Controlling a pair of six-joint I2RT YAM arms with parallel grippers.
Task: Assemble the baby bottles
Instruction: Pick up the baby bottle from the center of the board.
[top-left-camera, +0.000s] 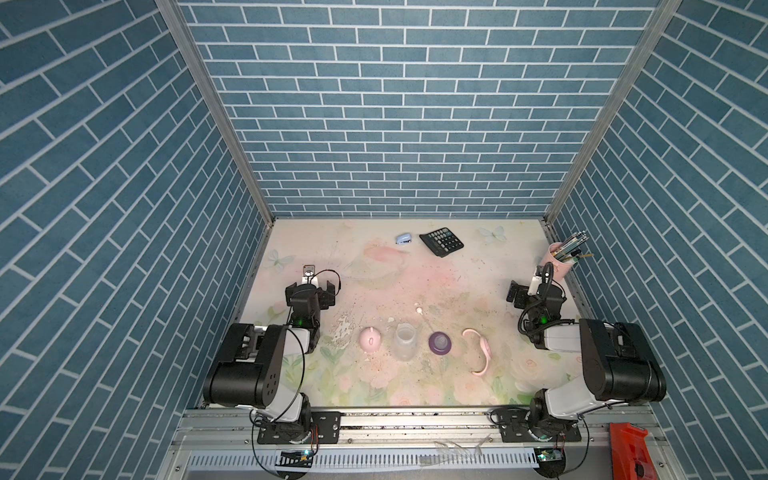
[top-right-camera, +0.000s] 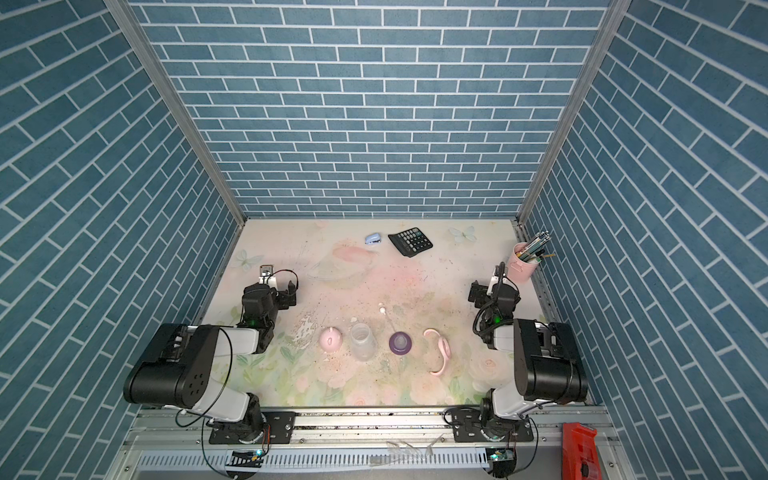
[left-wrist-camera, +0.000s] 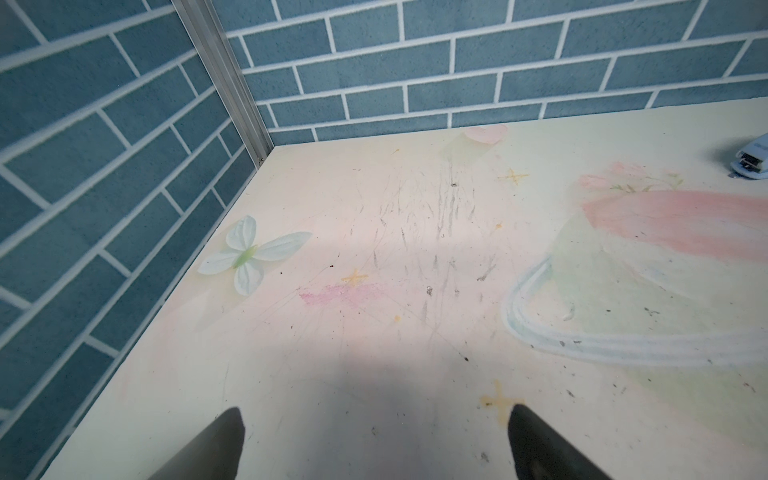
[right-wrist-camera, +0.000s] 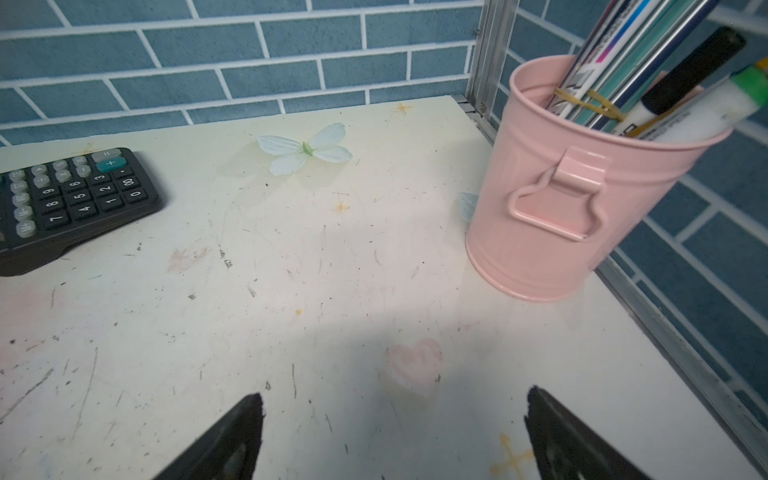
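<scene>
My left claw (left-wrist-camera: 374, 411), my right claw (right-wrist-camera: 395, 395): both spread wide, empty. Calculator (right-wrist-camera: 70, 195): keys 0–9, 00, + legible. Pens (right-wrist-camera: 685, 112): print too blurred.

You've open table (top-left-camera: 415, 286) through the middle. Stapler (top-left-camera: 402, 238) and calculator (top-left-camera: 441, 242) sit at 12 and 1 o'clock (near the back wall (top-left-camera: 415, 124)), pen cup (top-left-camera: 559, 262) at 2; cap (top-left-camera: 370, 339), bottle (top-left-camera: 404, 341), teat (top-left-camera: 440, 343) and handle ring (top-left-camera: 485, 345) line 6 o'clock, gaps between.

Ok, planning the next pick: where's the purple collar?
In both top views the purple collar stands near the front of the table, right of centre, between the clear bottle and the pink handle ring.
</scene>
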